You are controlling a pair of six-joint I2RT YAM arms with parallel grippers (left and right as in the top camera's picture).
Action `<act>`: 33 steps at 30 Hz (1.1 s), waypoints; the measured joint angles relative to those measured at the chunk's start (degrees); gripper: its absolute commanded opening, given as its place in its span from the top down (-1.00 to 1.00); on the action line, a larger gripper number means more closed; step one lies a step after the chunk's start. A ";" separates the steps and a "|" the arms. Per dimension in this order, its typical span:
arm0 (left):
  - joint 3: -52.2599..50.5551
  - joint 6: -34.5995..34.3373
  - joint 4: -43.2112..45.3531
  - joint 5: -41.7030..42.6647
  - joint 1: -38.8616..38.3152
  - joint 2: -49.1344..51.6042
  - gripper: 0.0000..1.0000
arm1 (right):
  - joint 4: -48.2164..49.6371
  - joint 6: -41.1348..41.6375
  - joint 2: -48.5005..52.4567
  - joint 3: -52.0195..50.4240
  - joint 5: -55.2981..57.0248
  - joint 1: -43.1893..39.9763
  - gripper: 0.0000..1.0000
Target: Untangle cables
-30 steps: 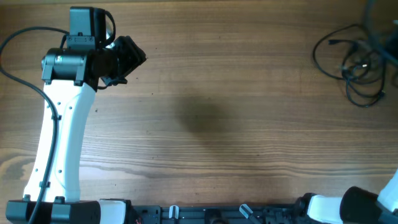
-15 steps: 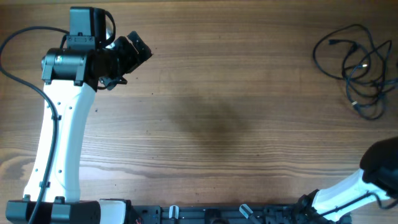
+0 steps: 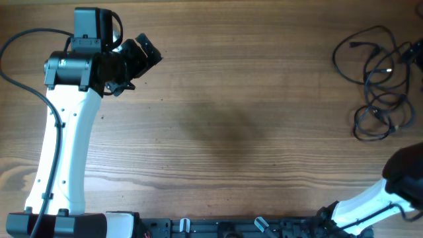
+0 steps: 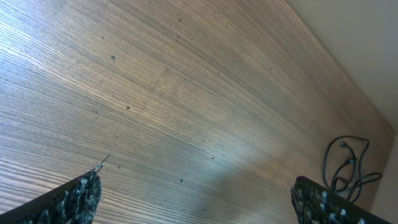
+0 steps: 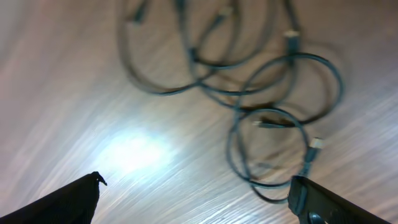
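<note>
L gripper [image 4: 196, 194], R gripper [image 5: 196, 198] both spread wide; cables [image 5: 270, 118] ahead of R

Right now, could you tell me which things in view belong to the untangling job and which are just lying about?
Belongs to the job:
- the cables, in loose loops
- left gripper, open
- right gripper, open

Just lying about:
- wooden table, merely the surface

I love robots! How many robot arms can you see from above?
2. The left arm stretches up the left side of the overhead view. The right arm peeks in at the bottom right corner, mostly hidden.
</note>
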 measured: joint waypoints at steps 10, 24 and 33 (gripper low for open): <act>0.00 0.00 -0.02 -0.02 0.00 0.00 -1.00 | -5.99 -15.80 -23.82 0.00 -15.69 14.69 -0.99; 0.00 0.00 -0.02 0.02 0.00 0.00 -1.00 | -11.85 -10.45 -36.96 0.07 -13.97 20.00 -1.00; 0.00 0.00 0.00 -0.02 0.00 0.00 -1.00 | 7.96 -12.35 -46.49 -15.82 -11.54 24.33 -1.00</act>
